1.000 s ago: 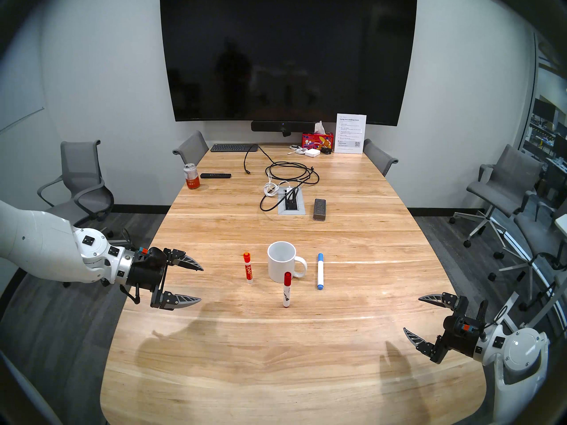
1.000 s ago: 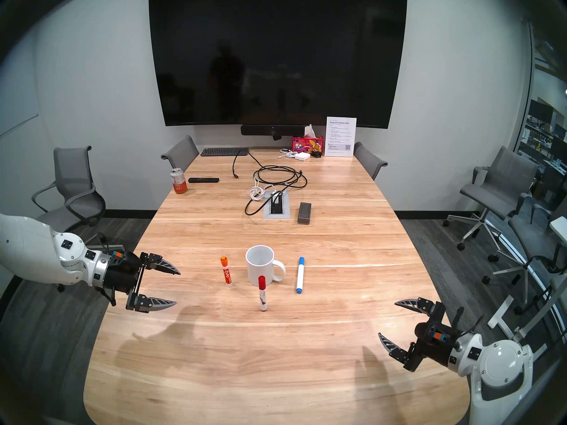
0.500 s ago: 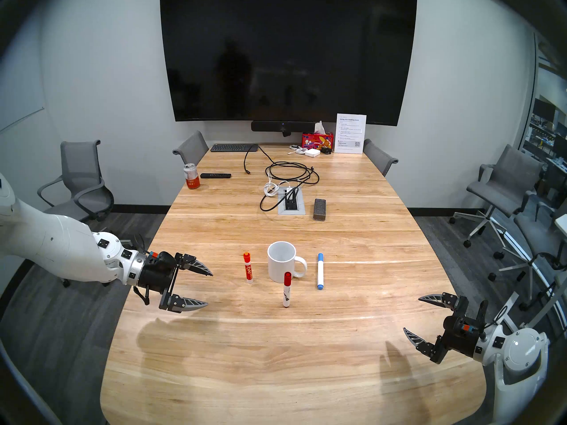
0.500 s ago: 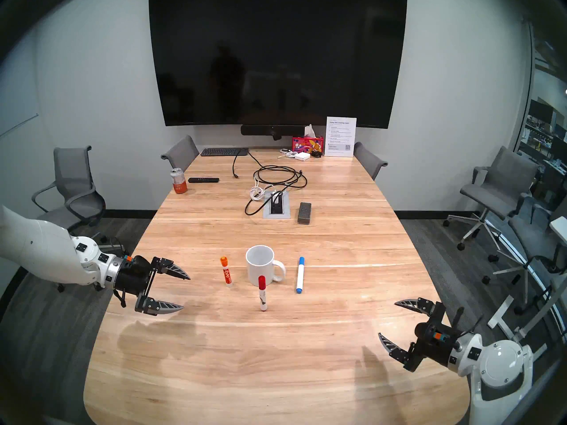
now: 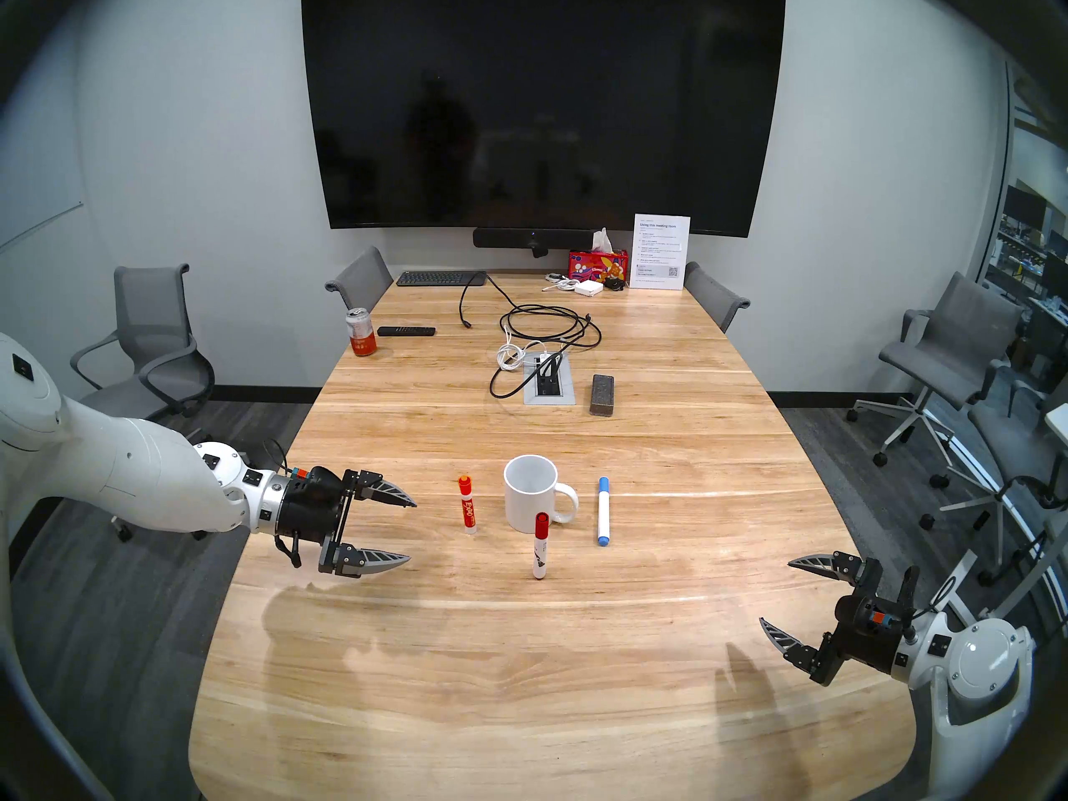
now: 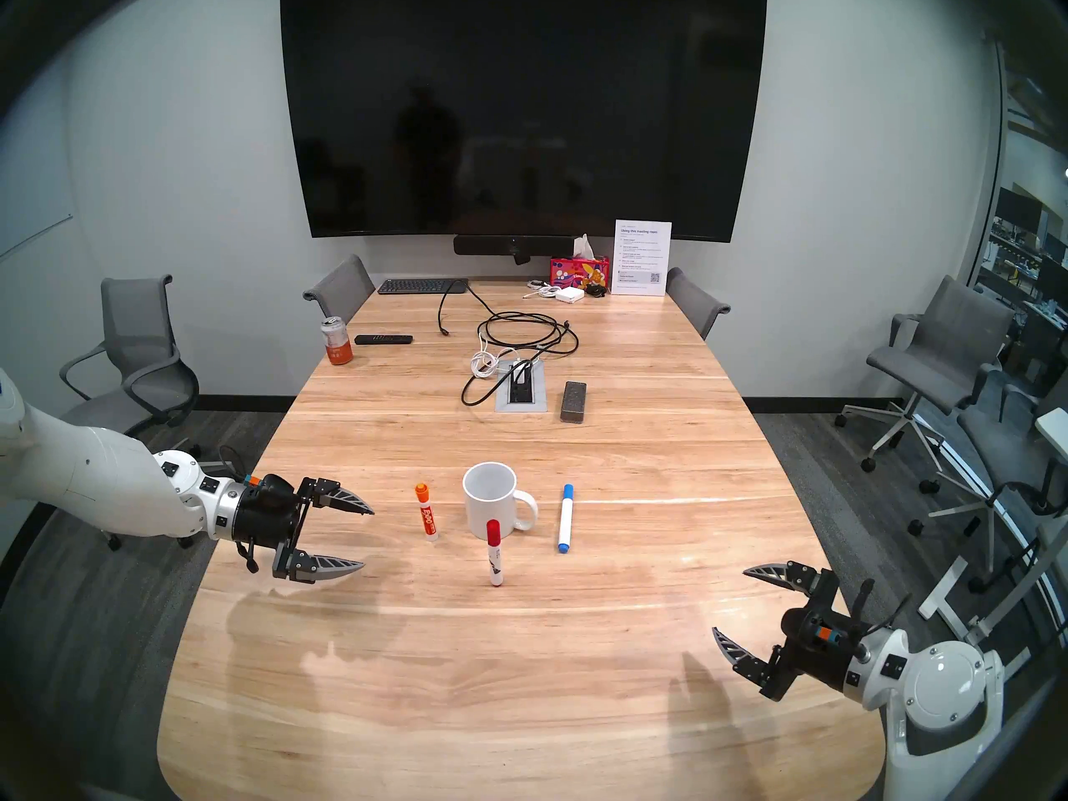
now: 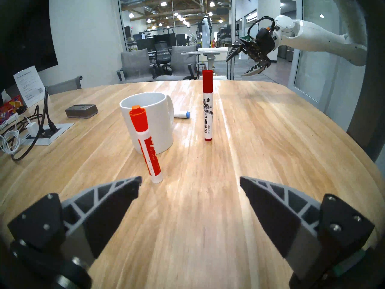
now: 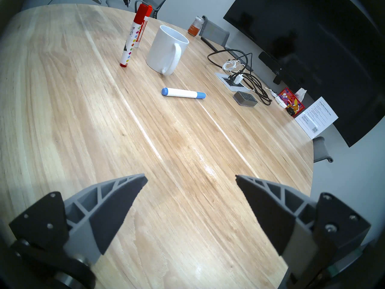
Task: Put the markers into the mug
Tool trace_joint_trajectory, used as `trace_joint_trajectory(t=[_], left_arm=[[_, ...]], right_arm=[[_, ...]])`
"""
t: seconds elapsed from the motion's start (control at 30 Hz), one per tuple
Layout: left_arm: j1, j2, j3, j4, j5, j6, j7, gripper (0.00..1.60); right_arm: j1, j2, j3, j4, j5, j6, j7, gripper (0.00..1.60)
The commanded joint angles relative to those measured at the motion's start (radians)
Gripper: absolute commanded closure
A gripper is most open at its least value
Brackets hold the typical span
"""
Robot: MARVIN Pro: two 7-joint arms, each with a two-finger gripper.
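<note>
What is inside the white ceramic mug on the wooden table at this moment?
Nothing shows inside the white ceramic mug: its inner wall is bare white and no marker stands in it. The orange-capped marker stands outside, to one side. The mug's very bottom is hidden by its rim.

An office meeting room, this one: a long wooden conference table (image 5: 555, 638) fills the floor, grey mesh office chairs (image 5: 153, 343) ring it, a big dark wall screen (image 5: 543, 100) hangs beyond its far end with a video bar (image 5: 531, 239) beneath. On the table's far end stand a keyboard (image 5: 442, 278) and a printed sign (image 5: 660, 252) headed "Using this meeting room".
</note>
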Motion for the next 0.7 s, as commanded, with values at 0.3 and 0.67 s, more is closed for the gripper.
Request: trace_joint_trajectory(t=[0.3,0.67], left_arm=[[0.045,-0.046,-0.056,0.055,-0.052,0.011,-0.097,0.0],[0.057,-0.09,-0.08,0.102,-0.063,0.048,-0.12,0.0]], right_arm=[[0.003,0.002,0.0,-0.014,0.003,0.001,0.003,0.0],[0.003,0.002,0.0,-0.013,0.003,0.001,0.003,0.0]])
